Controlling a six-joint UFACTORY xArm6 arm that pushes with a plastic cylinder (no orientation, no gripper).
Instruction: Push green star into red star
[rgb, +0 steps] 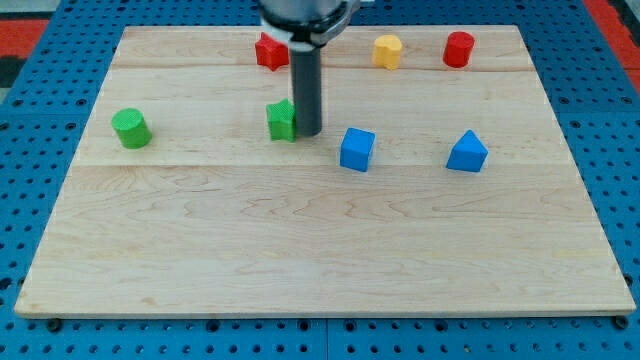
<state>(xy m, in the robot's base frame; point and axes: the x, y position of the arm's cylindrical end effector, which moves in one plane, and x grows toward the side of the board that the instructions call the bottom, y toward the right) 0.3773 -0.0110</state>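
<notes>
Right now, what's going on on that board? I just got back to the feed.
My tip sits against the right side of the small green star block, near the middle of the wooden board. The red star block lies toward the view's top, at the board's far edge, partly behind the arm, and clearly apart from the green one. The two stars are not yet together.

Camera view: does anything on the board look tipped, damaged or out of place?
Nothing stands out. All seven blocks sit flat on the wooden board, none damaged. My tip rests against the green star, on the view's right side.
</notes>
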